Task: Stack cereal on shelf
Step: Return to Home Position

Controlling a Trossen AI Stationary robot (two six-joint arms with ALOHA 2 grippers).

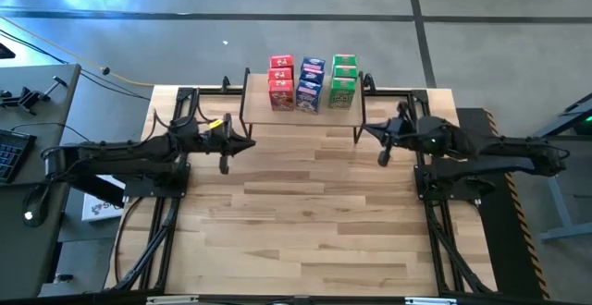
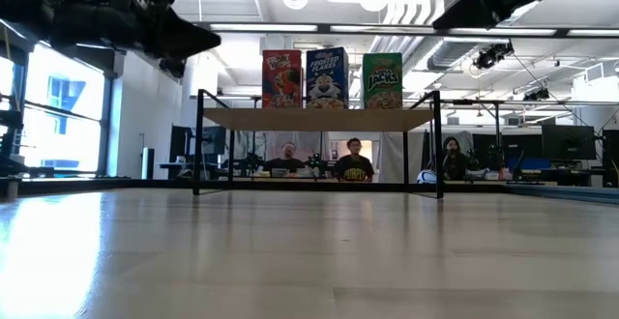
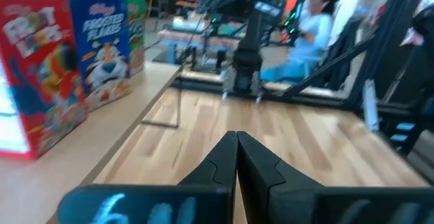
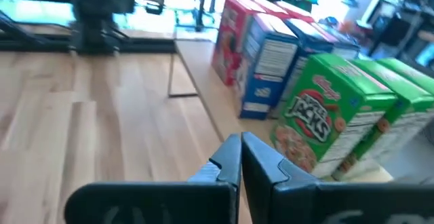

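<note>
The small low shelf (image 1: 254, 97), a light wooden rectangular board on thin black metal legs, stands at the far edge of the pale slatted wooden desk (image 1: 305, 222). It carries all the tiny printed cardboard cereal boxes (image 1: 312, 81) in 3 rows running front to back: red boxes (image 1: 281, 81) on the left, blue boxes (image 1: 311, 94) in the middle, and green boxes (image 1: 343, 79) on the right. Each row seems to hold 3 boxes, though from above the seams between them are hard to make out. Seen from desk height, the front box of each row stands upright, and the 3 sit side by side and close together near the middle of the board. The left end effector (image 3: 237, 142) hovers above the desk near the shelf's left front corner, pointing across toward the other arm. Its 2 dark fingers are pressed together and hold nothing. The right end effector (image 4: 241, 146) hangs near the shelf's right front corner, close to the green boxes but apart from them, its 2 fingers likewise closed on nothing.
</note>
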